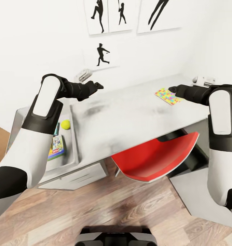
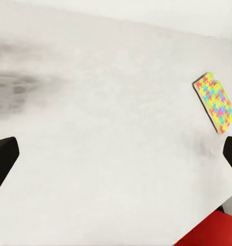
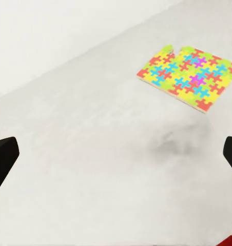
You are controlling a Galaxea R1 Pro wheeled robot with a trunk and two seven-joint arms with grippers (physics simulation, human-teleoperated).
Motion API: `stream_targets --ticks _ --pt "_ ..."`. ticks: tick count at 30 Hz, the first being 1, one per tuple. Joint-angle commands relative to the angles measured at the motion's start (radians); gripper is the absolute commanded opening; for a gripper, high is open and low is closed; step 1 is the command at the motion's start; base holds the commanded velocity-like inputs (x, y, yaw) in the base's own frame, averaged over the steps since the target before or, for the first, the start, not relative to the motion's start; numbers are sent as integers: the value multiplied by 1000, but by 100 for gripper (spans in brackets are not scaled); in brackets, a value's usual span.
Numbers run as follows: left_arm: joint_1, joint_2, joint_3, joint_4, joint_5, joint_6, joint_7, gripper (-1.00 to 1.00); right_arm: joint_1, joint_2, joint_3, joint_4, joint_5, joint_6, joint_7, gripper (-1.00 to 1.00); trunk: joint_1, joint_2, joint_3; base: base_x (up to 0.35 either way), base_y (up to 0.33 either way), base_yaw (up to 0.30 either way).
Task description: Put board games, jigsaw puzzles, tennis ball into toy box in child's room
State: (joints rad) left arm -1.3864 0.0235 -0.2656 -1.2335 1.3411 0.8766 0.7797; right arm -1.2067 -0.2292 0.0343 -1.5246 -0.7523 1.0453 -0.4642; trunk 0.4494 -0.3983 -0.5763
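Seen from the head, the right gripper (image 1: pixel 173 90) is a dark blur at 2 o'clock, its tips hard to separate against the jigsaw puzzle (image 1: pixel 168 96) just beside it. Its own wrist camera settles the matter: the two fingertips (image 3: pixel 3 160) sit at opposite edges of the picture, spread wide, with nothing between them but bare table (image 3: pixel 95 154). The puzzle (image 3: pixel 189 76) lies flat ahead of them, one corner cut off at the frame edge.

The left gripper (image 1: pixel 98 84) hangs over the table at 10 o'clock from the head view's centre. Its wrist camera likewise shows fingertips (image 2: pixel 2 159) far apart and empty, with the puzzle (image 2: pixel 215 101) well off across the pale top.

Out at 9 o'clock, the toy box (image 1: pixel 73 136) is largely hidden behind the left forearm. Inside it show the tennis ball (image 1: pixel 65 124) and part of a board game (image 1: pixel 56 147); the rest of its contents cannot be made out. A red chair (image 1: pixel 157 155) sits tucked under the table (image 1: pixel 129 116) edge at 5 o'clock.
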Motion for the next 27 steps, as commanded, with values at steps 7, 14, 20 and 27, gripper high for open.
stream_targets --ticks 7,14,20,27 --pt "-4 -34 -3 2 4 -1 11 100 20 -42 -25 0 -13 2 -7 100 1 -2 -1 0 0 -284" --pt "-4 -43 -3 3 2 -1 12 100 28 -53 -38 0 -12 2 -7 100 1 -2 -1 0 0 -284" --pt "-2 -45 -5 3 1 -1 12 100 37 -54 -58 0 -11 2 -7 100 1 -2 -1 0 0 -284" --pt "-1 -46 -6 2 1 -1 12 100 57 -57 -77 1 -11 2 -7 100 1 -2 -1 0 0 -284"
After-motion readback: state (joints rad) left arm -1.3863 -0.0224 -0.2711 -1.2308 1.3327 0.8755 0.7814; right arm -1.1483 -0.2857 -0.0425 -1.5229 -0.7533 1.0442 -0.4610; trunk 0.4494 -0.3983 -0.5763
